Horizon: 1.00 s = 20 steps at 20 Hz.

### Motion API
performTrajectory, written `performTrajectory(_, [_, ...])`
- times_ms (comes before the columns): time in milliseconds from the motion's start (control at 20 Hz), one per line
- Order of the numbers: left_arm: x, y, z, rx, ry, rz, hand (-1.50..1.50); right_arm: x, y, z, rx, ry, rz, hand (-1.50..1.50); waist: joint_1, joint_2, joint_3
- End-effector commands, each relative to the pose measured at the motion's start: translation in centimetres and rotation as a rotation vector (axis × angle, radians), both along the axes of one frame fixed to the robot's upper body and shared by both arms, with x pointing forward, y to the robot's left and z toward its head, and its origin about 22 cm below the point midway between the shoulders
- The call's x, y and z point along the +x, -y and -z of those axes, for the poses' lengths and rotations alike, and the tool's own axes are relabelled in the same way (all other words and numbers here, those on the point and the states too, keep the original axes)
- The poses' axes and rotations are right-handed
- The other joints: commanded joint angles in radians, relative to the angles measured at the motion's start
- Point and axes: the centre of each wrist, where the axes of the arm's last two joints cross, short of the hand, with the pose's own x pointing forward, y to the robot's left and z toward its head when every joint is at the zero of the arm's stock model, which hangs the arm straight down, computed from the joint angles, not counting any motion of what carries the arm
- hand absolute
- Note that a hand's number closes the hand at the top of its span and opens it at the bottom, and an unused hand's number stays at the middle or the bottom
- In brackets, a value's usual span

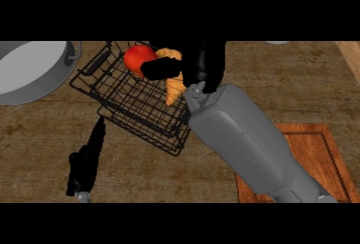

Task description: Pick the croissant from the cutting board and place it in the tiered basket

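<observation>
the right hand (184, 64) grasped the croissant (173, 88) over the basket (134, 107), beside a red fruit (137, 56); the left hand (83, 164) rested, fingers relaxed.

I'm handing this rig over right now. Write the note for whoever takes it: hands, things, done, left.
Right hand: over the basket, fingers curled round the croissant.
Left hand: low at the left, edge-on, fingers straight, holding nothing.
Croissant: off the cutting board, above the basket's top tier beside a red fruit. Whether it touches the wire cannot be told.
Done: pick and carry.
Left: set it in the basket, open the fingers, draw the arm back.
</observation>
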Motion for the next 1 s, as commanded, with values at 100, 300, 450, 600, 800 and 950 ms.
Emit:
performTrajectory(100, [-0.9,-1.7,0.8,-0.002,-0.089,-0.054,0.00,0.3,0.5,-1.8,0.192,0.153,0.208,-1.50,-0.048,-0.010,-0.007])
performTrajectory(300, [-3.4,-2.7,1.8,0.006,-0.097,-0.095,0.00,0.5,4.3,-3.0,0.203,0.185,0.364,-1.50,-0.078,-0.023,-0.006])
performTrajectory(450, [-3.1,-2.8,2.2,0.011,-0.096,-0.117,0.00,-0.9,8.1,-3.5,0.249,0.181,0.420,-1.50,-0.108,-0.025,-0.006])
performTrajectory(600, [-4.2,-2.4,2.5,-0.003,-0.098,-0.113,0.00,-3.4,10.7,-3.2,0.272,0.164,0.457,-1.50,-0.121,-0.030,-0.006])
performTrajectory(800, [-3.8,-2.7,2.5,-0.004,-0.106,-0.160,0.00,-7.8,15.2,-3.0,0.269,0.171,0.447,-1.50,-0.148,-0.031,-0.005])
performTrajectory(950, [-4.6,-2.3,2.7,-0.010,-0.104,-0.177,0.00,-11.4,17.9,-1.8,0.244,0.143,0.431,-1.50,-0.156,-0.031,-0.004])
